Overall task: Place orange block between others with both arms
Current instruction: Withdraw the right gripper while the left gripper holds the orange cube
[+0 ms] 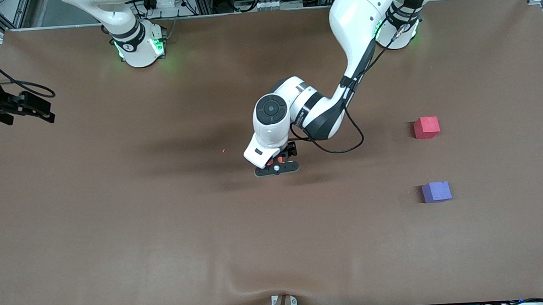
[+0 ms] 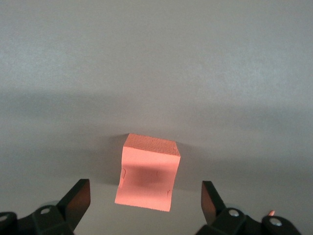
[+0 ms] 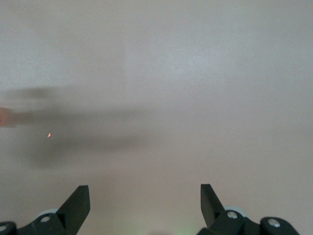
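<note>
Orange block (image 2: 147, 172) on table, below open left claw (image 2: 145, 205) fingers.

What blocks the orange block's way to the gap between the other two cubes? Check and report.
Nothing visible. The orange block sits below the open left hand's fingers mid-table; bare table stretches to the gap between the pinkish-red cube and purple-blue cube.

Both arms (image 1: 353, 29) wear glossy white shells broken by black joint bands, and their round bases glow green where they meet the counter. A black cable runs along the left arm's forearm and loops beneath its wrist, which carries a round black cap. The left hand (image 1: 277, 164) and right hand (image 3: 145, 208) have black wedge-shaped fingers (image 2: 78, 198) with silver screws.
</note>
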Tool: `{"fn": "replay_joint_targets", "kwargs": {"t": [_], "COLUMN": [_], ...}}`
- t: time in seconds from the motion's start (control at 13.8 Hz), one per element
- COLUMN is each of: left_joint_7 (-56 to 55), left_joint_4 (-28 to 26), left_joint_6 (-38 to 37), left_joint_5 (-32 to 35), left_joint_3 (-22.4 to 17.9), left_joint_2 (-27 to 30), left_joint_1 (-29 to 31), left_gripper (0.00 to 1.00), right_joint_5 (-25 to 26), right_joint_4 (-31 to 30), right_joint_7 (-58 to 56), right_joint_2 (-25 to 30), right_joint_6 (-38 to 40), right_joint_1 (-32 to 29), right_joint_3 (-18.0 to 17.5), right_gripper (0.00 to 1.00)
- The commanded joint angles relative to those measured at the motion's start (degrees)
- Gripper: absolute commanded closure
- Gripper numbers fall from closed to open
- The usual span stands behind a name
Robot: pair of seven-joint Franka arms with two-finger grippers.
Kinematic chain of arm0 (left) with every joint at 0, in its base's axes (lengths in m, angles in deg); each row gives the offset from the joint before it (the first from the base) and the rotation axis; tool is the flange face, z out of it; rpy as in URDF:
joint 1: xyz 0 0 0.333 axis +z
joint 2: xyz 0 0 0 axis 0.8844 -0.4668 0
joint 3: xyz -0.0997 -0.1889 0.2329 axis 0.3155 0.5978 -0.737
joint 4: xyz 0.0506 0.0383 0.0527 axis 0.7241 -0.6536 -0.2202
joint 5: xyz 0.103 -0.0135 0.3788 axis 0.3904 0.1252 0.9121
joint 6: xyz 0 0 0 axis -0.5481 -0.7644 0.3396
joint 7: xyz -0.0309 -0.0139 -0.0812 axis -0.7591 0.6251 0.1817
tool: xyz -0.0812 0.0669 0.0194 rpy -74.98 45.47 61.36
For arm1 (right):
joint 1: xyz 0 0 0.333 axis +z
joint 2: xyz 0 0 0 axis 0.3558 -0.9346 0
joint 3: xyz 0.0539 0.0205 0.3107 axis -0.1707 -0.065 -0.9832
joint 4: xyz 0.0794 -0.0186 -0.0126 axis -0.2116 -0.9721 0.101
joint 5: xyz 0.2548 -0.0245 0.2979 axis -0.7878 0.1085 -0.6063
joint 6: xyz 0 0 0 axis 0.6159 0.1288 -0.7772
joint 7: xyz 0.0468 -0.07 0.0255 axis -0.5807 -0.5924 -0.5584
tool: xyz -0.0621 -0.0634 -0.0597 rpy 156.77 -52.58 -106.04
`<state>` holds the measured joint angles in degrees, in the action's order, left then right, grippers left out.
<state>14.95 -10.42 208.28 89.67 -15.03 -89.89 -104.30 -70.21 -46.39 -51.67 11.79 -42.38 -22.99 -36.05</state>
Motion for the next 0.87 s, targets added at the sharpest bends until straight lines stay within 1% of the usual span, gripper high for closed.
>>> {"fn": "replay_joint_targets", "kwargs": {"t": [0.0, 0.15, 0.29, 0.58, 0.65, 0.8], "left_joint_7": [4.8, 7.0, 6.9, 6.6, 6.9, 7.6], "left_joint_4": [1.0, 0.3, 0.4, 0.4, 0.4, 0.4], "left_joint_6": [-0.1, -0.1, 1.0, 4.1, 4.2, 4.8], "left_joint_5": [1.2, 1.1, 0.9, 0.8, 0.8, 0.8], "left_joint_3": [-0.6, -0.6, -0.5, -0.5, -0.5, -0.5], "left_joint_2": [-1.0, -1.1, -2.2, -4.1, -4.5, -5.0], "left_joint_1": [-0.5, -0.6, -0.6, -0.7, -0.7, -0.7], "left_gripper": [0.00, 0.00, 0.00, 0.00, 0.00, 0.00], "right_joint_5": [0.5, -0.4, -1.5, -1.3, -1.3, -1.0], "right_joint_4": [0.9, 1.5, 2.8, 3.0, 2.9, 2.9], "right_joint_7": [-1.3, -1.3, -1.5, -0.8, -0.5, 0.8], "right_joint_2": [0.4, 0.4, 0.4, 1.1, 2.2, 2.3], "right_joint_6": [1.8, 2.1, 4.5, 6.1, 5.9, 5.5], "right_joint_1": [-2.1, -3.2, -3.3, -3.4, -3.4, -3.4], "right_joint_3": [-0.9, -0.9, -0.9, -0.7, -0.7, -0.7], "right_gripper": [0.00, 0.00, 0.00, 0.00, 0.00, 0.00]}}
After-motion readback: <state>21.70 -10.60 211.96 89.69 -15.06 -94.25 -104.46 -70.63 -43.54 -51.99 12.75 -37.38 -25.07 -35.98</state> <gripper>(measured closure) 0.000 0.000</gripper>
